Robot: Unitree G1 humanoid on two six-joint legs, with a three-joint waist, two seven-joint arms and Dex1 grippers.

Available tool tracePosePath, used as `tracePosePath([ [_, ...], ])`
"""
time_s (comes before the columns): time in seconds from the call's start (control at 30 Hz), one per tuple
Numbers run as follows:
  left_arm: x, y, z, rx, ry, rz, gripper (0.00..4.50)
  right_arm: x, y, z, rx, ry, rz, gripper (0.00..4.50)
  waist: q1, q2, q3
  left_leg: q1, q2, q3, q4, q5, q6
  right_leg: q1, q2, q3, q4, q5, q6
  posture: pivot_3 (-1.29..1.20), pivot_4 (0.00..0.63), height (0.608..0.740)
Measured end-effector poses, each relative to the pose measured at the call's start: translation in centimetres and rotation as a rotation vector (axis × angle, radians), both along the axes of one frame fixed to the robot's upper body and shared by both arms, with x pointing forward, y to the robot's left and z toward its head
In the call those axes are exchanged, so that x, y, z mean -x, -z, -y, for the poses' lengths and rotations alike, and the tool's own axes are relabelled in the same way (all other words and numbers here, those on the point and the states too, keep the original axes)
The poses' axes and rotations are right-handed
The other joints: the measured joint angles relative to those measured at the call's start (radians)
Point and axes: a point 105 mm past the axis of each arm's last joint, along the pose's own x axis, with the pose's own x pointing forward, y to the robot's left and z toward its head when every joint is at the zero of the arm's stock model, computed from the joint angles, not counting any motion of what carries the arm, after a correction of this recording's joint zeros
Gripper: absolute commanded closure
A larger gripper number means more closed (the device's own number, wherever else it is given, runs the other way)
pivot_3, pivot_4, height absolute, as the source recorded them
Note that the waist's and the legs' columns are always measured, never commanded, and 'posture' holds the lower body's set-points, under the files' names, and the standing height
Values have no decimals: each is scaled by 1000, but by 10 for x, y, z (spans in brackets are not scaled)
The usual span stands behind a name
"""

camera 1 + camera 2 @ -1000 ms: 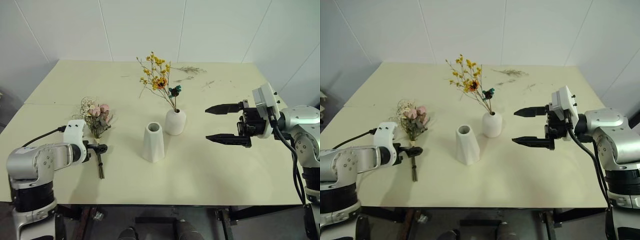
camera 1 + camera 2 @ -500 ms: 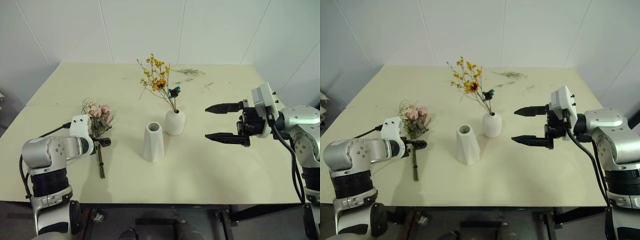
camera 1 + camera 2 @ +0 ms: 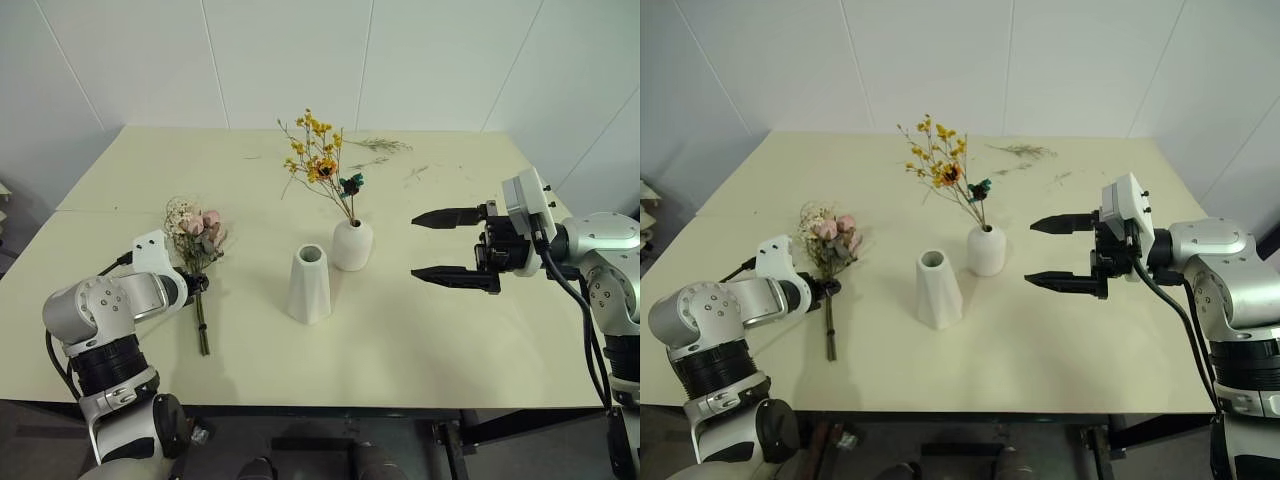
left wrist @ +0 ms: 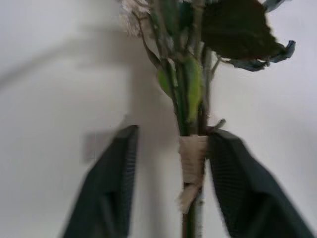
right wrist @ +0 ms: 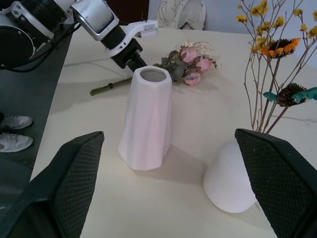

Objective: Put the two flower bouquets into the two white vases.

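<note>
the rose bunch (image 3: 199, 236) lies flat on the pale table (image 3: 420, 330), over on the robot's left side. its pink flowers point away from the robot, toward the wall. its long stems (image 3: 202, 328) point back toward the table's near edge, so the bunch runs from far to near.

the left end effector (image 3: 196, 285) is down at the stems, about halfway along the bunch. in the left wrist view its two black fingers (image 4: 113, 184) are one on each side of the stems, at a band of tan tape (image 4: 193, 156). one finger touches the tape and the other is a little way off, so they are not squeezed tight on it.

the tall white vase (image 3: 309, 284) stands up straight near the middle of the table, with its wide mouth up and nothing in it. the short round vase (image 3: 352, 244) stands just beside it, a bit farther back. the yellow flower bunch (image 3: 322, 165) is in the short vase. its thin brown stems go up and lean toward the robot's left.

the right end effector (image 3: 446, 247) hangs in the air to the right of the vases. its fingers are wide apart and hold nothing.

some dry twigs (image 3: 385, 144) lie near the far edge of the table.
</note>
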Motion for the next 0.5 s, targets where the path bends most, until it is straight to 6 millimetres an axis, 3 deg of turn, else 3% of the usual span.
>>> tracePosePath([
  [0.13,-1,-1,5,30,12,5,4410,0,0,0,2,3,0,0,-3,0,0,-1,0,0,0,-1,-1,-1,0,0,0,2,6,0,150,740],
  [0.27,-4,-9,9,59,38,38,4411,-1,0,0,2,4,-1,0,-4,-1,0,-4,0,0,-1,-2,-2,-5,0,0,0,2,7,0,150,740],
  [0.5,-21,-57,0,-33,80,291,4411,-2,2,1,3,19,-2,0,-7,-1,0,-8,1,0,-3,-4,-2,-9,0,0,1,2,7,0,150,740],
])
